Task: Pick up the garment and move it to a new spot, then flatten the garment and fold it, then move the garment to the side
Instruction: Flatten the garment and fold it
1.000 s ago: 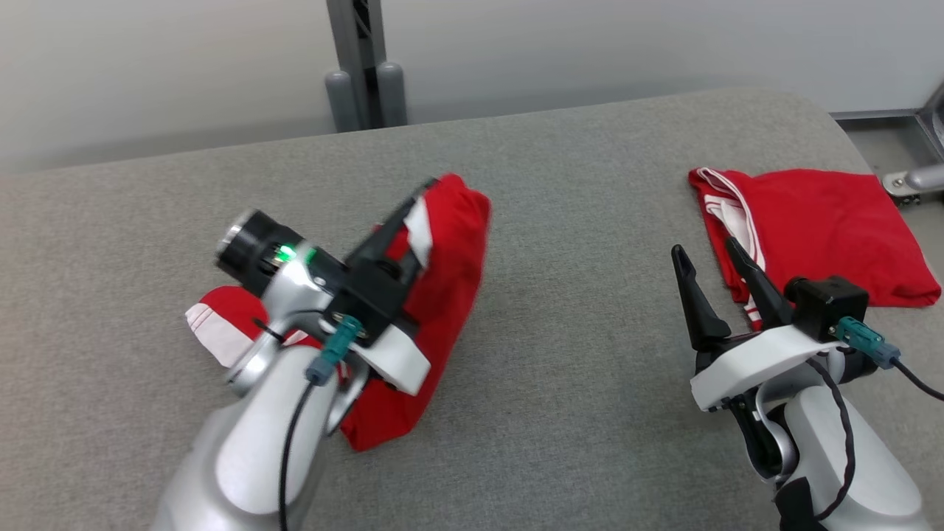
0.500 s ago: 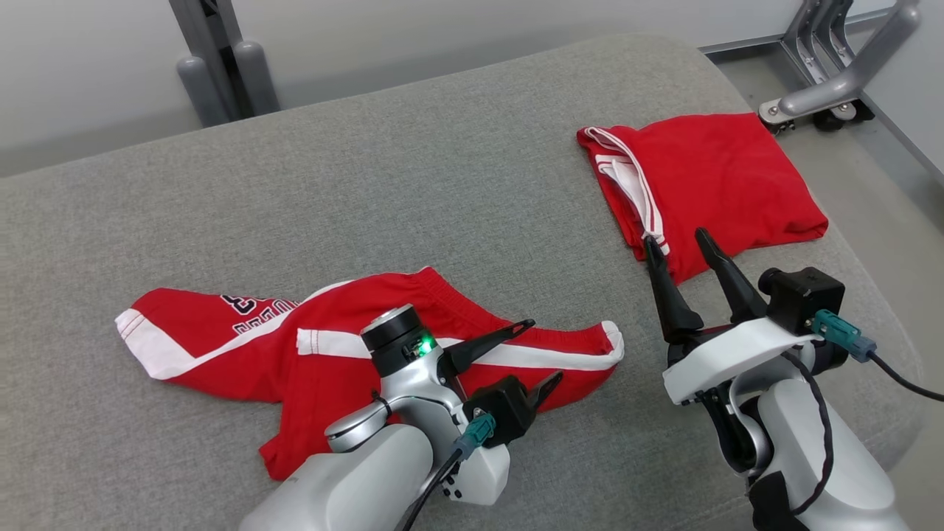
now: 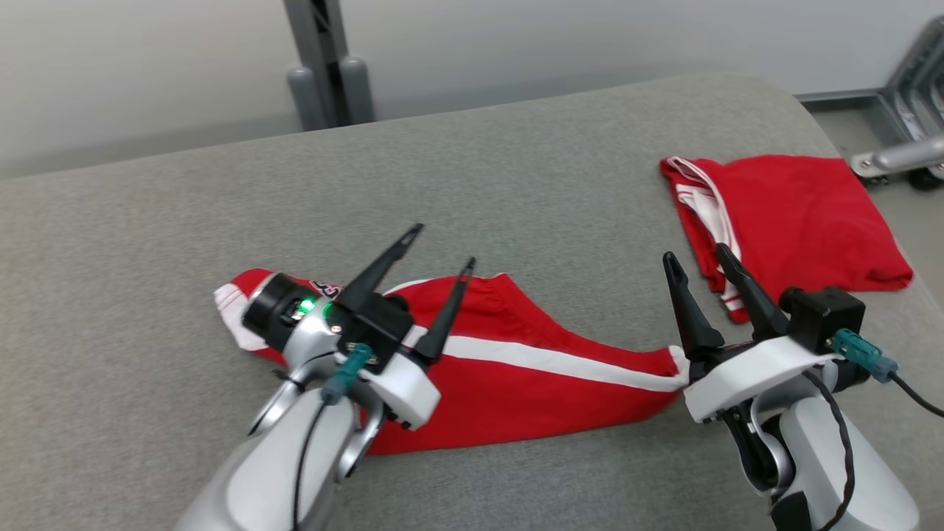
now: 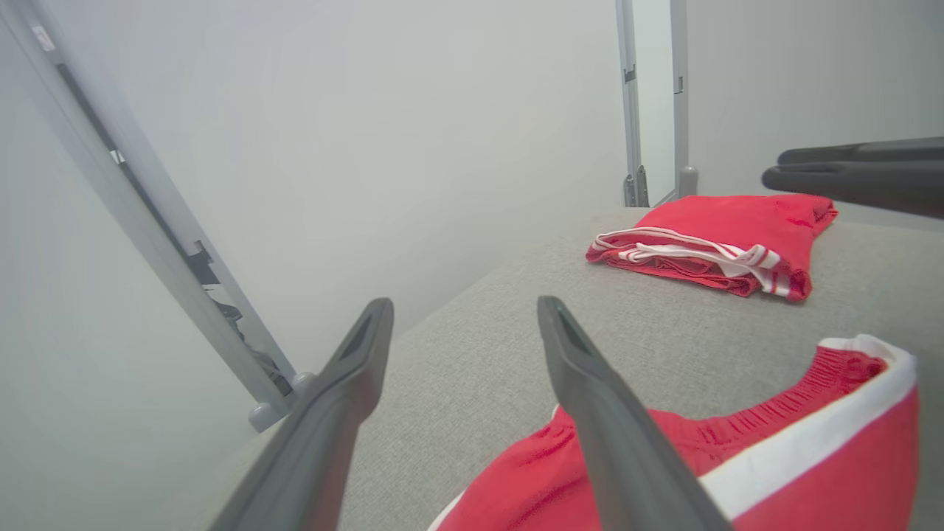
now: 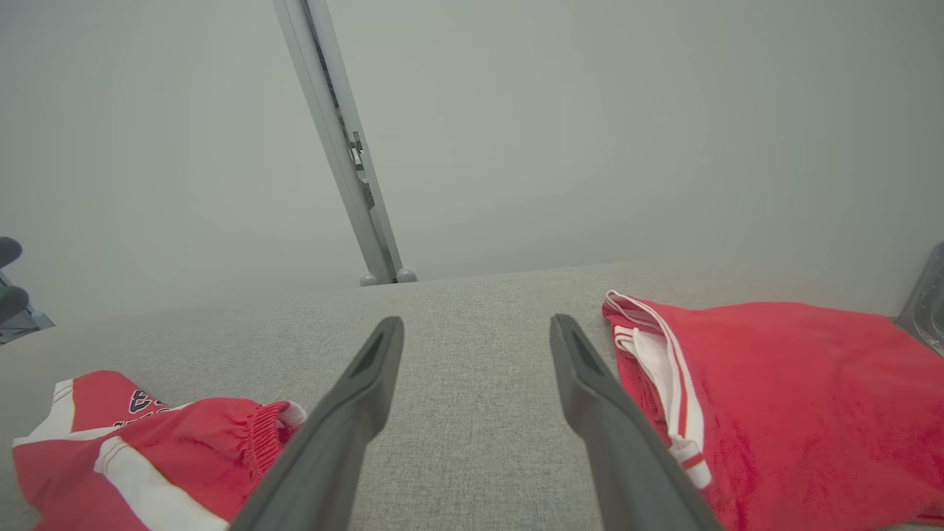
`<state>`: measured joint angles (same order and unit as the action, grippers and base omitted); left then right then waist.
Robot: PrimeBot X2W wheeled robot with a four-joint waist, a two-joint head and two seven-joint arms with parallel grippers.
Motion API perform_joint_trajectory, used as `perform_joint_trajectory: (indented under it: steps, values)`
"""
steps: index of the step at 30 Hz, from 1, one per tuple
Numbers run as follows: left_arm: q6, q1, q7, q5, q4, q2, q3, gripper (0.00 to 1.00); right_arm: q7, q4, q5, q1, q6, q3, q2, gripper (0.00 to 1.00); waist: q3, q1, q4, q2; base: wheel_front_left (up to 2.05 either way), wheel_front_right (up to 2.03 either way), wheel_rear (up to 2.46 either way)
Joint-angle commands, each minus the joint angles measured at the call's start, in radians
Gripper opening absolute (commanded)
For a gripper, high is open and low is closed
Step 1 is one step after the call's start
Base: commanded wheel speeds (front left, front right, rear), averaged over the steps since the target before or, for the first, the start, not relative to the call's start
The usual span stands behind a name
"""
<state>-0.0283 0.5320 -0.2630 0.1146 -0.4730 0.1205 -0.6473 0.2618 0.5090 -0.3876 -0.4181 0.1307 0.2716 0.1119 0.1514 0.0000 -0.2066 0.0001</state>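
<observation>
Surface: grey fabric-covered tabletop (image 3: 516, 169) with rounded far corners, pale wall behind.
Garment: red shorts (image 3: 516, 383) with a white side stripe, lying unfolded on the near middle of the tabletop, long axis running left to right.
Garment detail: gathered elastic waistband on the far edge; black lettering at the left end, partly hidden by the left wrist; white hem at the right end.
Garment condition: loosely spread and rumpled, not flat.
Left gripper (image 3: 442, 245): over the left half of the shorts, fingers pointing up and to the right; fingers spread wide, nothing between them.
Left wrist view: red cloth and white stripe lie below and to the right of the fingers; contact with the cloth cannot be told.
Right gripper (image 3: 693, 252): just beside the right hem of the shorts, between them and the folded pile; fingers apart and empty.
Second item: folded red garment (image 3: 796, 214) with white trim at the far right of the tabletop, well apart from the shorts.
Background: grey metal post (image 3: 324, 66) behind the far edge; metal frame (image 3: 907, 125) at the right.
</observation>
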Motion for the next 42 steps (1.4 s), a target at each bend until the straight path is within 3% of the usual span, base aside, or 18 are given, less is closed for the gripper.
perform_joint_trajectory:
  steps: [1, 8, 18, 24, 28, 35, 42]
  values:
    - [-0.016, -0.037, -0.001, 0.020, 0.033, 0.017, 0.047, 1.00, 0.005, -0.009, 0.000, 0.022, 0.000, -0.002, 0.012, 1.00, -0.021, 0.0000, 0.046, -0.0001, 0.00, 0.00, 0.00]
    - [-0.031, -0.156, -0.001, 0.071, 0.126, 0.047, 0.221, 1.00, 0.004, -0.028, -0.011, 0.066, 0.000, 0.020, 0.023, 1.00, -0.047, 0.0000, 0.112, -0.0001, 0.00, 0.00, 0.00]
    - [0.020, -0.376, -0.001, 0.092, 0.151, -0.013, 0.433, 1.00, 0.003, -0.033, -0.030, 0.104, 0.000, 0.079, 0.052, 1.00, -0.077, 0.0000, 0.221, -0.0001, 0.00, 0.00, 0.00]
    - [0.053, -0.387, -0.001, 0.040, 0.136, -0.051, 0.462, 1.00, 0.003, -0.050, -0.022, 0.091, 0.000, 0.127, 0.065, 1.00, -0.075, 0.0000, 0.276, -0.0001, 0.00, 0.00, 0.00]
    - [0.069, -0.367, -0.001, 0.023, 0.130, -0.057, 0.466, 1.00, 0.003, -0.039, -0.046, 0.046, 0.000, 0.241, 0.078, 1.00, -0.066, 0.0000, 0.313, -0.0001, 0.00, 0.00, 0.00]
    - [0.083, -0.366, -0.001, 0.017, 0.111, -0.067, 0.460, 1.00, -0.027, 0.085, -0.136, -0.080, 0.000, 0.468, 0.125, 1.00, -0.049, 0.0000, 0.395, -0.0001, 0.00, 0.00, 0.00]
    - [0.080, -0.354, -0.001, 0.043, 0.106, -0.068, 0.443, 1.00, -0.026, 0.230, -0.210, -0.183, 0.000, 0.566, 0.149, 1.00, -0.029, 0.0000, 0.464, -0.0001, 0.00, 0.00, 0.00]
